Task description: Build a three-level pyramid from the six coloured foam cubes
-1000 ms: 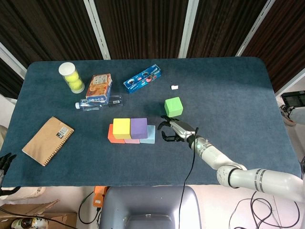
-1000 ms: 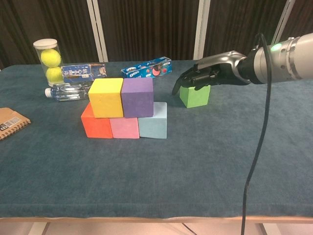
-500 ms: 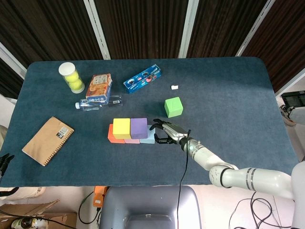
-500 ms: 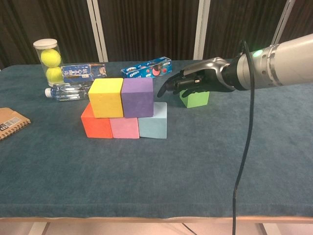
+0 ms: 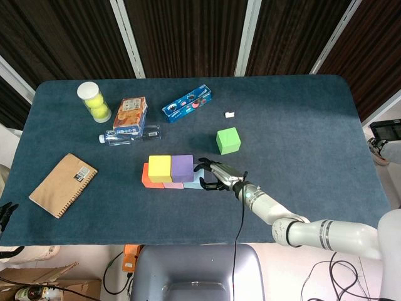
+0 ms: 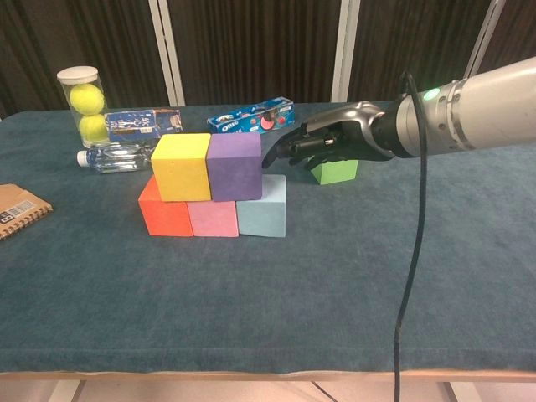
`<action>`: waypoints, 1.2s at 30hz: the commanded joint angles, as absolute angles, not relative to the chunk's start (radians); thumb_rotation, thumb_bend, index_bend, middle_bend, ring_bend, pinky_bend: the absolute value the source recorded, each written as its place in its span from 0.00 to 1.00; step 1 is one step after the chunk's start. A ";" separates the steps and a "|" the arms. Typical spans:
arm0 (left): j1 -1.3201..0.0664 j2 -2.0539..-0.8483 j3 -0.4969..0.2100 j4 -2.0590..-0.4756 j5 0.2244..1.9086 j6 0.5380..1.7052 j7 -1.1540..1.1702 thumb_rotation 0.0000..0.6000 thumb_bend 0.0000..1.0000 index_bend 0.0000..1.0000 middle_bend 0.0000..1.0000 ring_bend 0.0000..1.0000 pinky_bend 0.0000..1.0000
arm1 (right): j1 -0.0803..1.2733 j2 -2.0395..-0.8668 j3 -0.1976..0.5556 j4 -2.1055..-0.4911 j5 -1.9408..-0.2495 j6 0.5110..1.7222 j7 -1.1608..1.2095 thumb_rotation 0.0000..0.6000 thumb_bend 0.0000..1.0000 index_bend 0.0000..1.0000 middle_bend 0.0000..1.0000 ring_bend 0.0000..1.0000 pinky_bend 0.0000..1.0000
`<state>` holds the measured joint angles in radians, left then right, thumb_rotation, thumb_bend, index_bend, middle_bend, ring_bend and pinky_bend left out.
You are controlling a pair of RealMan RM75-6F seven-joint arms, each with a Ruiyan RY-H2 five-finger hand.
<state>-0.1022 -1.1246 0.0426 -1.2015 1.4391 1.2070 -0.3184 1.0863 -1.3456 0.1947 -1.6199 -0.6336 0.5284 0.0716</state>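
Step in hand: squaring the second level. The right hand [image 6: 331, 144] holds nothing; its fingers [image 5: 202, 167] are spread and reach the right side of the purple cube [image 6: 235, 166], above the light-blue cube [image 6: 262, 206]. Contact cannot be confirmed. The yellow cube [image 6: 181, 166] and purple cube sit on the orange cube [image 6: 164, 216], pink cube [image 6: 213, 219] and light-blue cube. The green cube [image 5: 228, 140] lies on the bench [image 5: 301, 125] at 2 o'clock from the stack, apart from it. Next move, by judgement: grasp the green cube and seat it centred over the yellow-purple seam. The left hand [image 5: 6, 213] hangs off the bench edge; it is open and empty.
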 commanded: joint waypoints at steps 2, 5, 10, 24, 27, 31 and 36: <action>-0.102 -1.124 0.042 -1.202 1.439 1.208 -0.319 1.00 0.17 0.07 0.02 0.00 0.10 | 1.088 -1.347 0.195 -1.619 -0.635 0.528 0.077 0.46 0.59 0.22 0.00 0.00 0.00; -0.101 -1.124 0.042 -1.204 1.440 1.210 -0.318 1.00 0.17 0.07 0.02 0.00 0.10 | 1.090 -1.348 0.193 -1.620 -0.637 0.526 0.080 0.47 0.59 0.21 0.00 0.00 0.00; -0.098 -1.121 0.043 -1.210 1.440 1.215 -0.313 1.00 0.17 0.07 0.02 0.00 0.10 | 1.098 -1.349 0.191 -1.617 -0.629 0.523 0.085 0.48 0.59 0.21 0.00 0.00 0.00; -0.100 -1.119 0.041 -1.217 1.442 1.215 -0.306 1.00 0.17 0.07 0.02 0.00 0.10 | 1.090 -1.320 0.177 -1.636 -0.638 0.523 0.097 0.48 0.59 0.21 0.00 0.00 0.00; -0.100 -1.119 0.042 -1.220 1.442 1.216 -0.303 1.00 0.17 0.07 0.02 0.00 0.10 | 1.086 -1.309 0.177 -1.643 -0.647 0.516 0.102 0.49 0.59 0.21 0.00 0.00 0.00; -0.095 -1.116 0.041 -1.223 1.442 1.223 -0.303 1.00 0.17 0.07 0.02 0.00 0.10 | 1.063 -1.271 0.170 -1.672 -0.683 0.532 0.101 0.53 0.59 0.21 0.00 0.00 0.00; -0.093 -1.112 0.040 -1.223 1.438 1.223 -0.308 1.00 0.17 0.07 0.02 0.00 0.10 | 1.014 -1.218 0.146 -1.691 -0.737 0.635 0.059 0.56 0.45 0.19 0.00 0.00 0.00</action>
<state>-0.0933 -1.1127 0.0402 -1.2233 1.4381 1.2227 -0.3074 1.0353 -1.2395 0.1589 -1.6831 -0.7140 0.5917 0.0826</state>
